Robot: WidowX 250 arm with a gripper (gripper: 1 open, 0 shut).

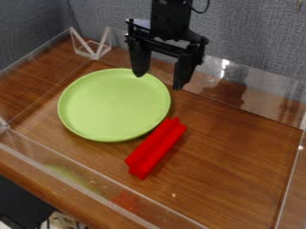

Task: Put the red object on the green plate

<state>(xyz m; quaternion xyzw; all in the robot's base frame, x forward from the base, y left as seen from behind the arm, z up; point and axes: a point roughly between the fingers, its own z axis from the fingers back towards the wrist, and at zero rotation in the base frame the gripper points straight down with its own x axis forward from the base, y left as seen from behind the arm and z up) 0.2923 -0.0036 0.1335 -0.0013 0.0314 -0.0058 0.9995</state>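
Note:
The red object [157, 147], a plain bright red bar, lies flat on the wooden table just right of and below the green plate's edge, angled from lower left to upper right. A large lime-green plate [107, 107] rests on the table at centre left, with nothing on it. My gripper [163, 73] hangs above the plate's far right rim, pointing down, its two black fingers [141, 63] spread wide apart with nothing between them. It is well above and behind the red bar, not touching it.
A clear acrylic wall [84, 192] rings the wooden table, low at the front and along the right side. A small white wire stand [91, 41] sits at the back left corner. Grey fabric backs the scene.

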